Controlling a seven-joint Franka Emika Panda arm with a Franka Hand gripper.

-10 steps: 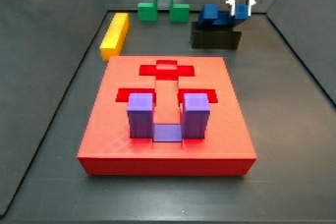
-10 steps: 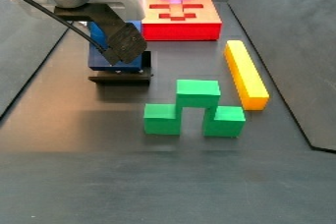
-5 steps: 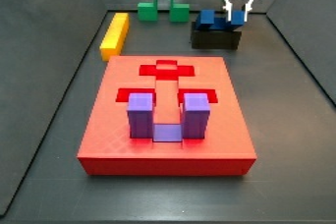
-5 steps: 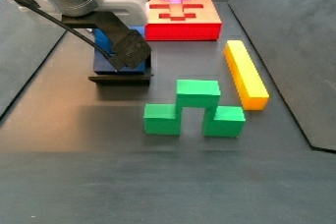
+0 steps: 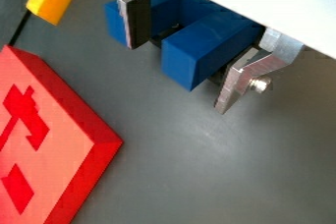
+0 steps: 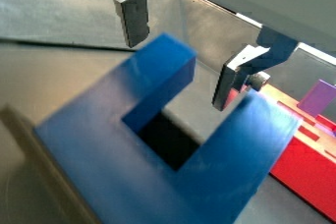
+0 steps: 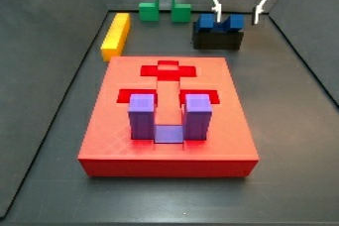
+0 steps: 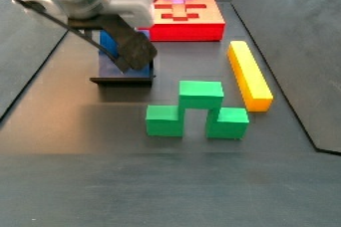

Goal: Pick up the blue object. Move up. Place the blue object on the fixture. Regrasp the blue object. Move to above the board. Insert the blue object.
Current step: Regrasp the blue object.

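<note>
In a side view, the yellow bar [image 7: 117,35] lies far left on the tabletop [image 7: 54,101], the green block [image 7: 166,3] behind it. The red board [image 7: 167,121] fills the middle, a purple block [image 7: 165,117] in its recess. At right, the blue block [image 7: 223,20] sits legs-up on the fixture [image 7: 219,38]. The tool [image 7: 233,8] hangs over it, fingers [image 5: 133,20] spread wide, gripping nothing.

The blue object [image 7: 221,20] sits on the fixture [image 7: 219,39], behind the board [image 7: 169,121]. The gripper [image 7: 235,12] hangs above it, 1 finger at each side of one leg. A purple block [image 7: 169,116] stands in the board.
</note>
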